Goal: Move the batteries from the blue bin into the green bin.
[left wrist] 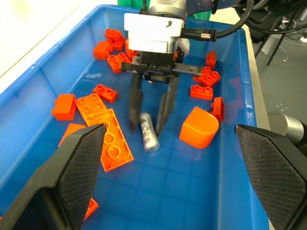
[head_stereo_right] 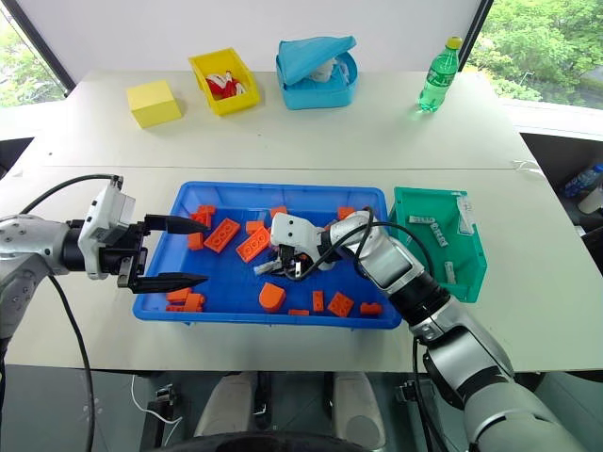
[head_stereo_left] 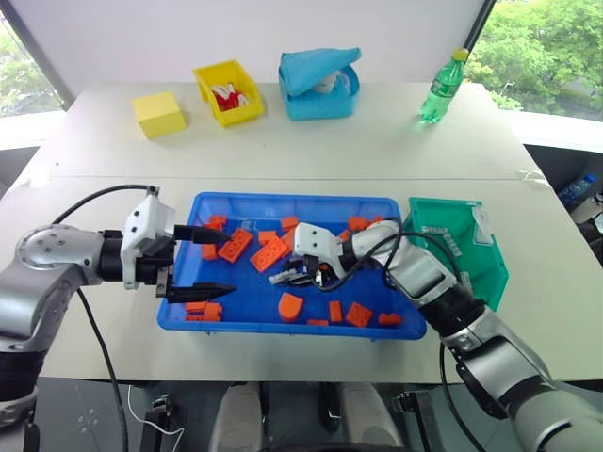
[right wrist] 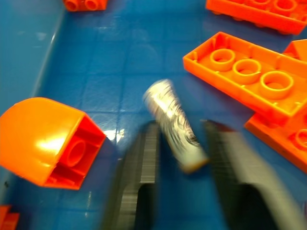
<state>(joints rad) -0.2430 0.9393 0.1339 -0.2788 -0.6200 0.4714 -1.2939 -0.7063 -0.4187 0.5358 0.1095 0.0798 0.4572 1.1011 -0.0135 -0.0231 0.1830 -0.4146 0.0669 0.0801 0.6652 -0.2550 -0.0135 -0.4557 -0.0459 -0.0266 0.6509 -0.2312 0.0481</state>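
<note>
I see my right gripper (left wrist: 148, 125) closing around a battery (left wrist: 148, 132) mid-frame, its long axis tilted from upper left to lower right; left gripper (head_stereo_left: 209, 261) spread.

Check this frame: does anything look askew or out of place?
The light-blue box at the table's far side has its lid tilted and ajar rather than seated. In the blue bin, the battery sits slanted between the right gripper fingers, not squarely across them.

Lab-like room, white table (head_stereo_left: 283, 141), large windows (head_stereo_left: 542, 47)
</note>
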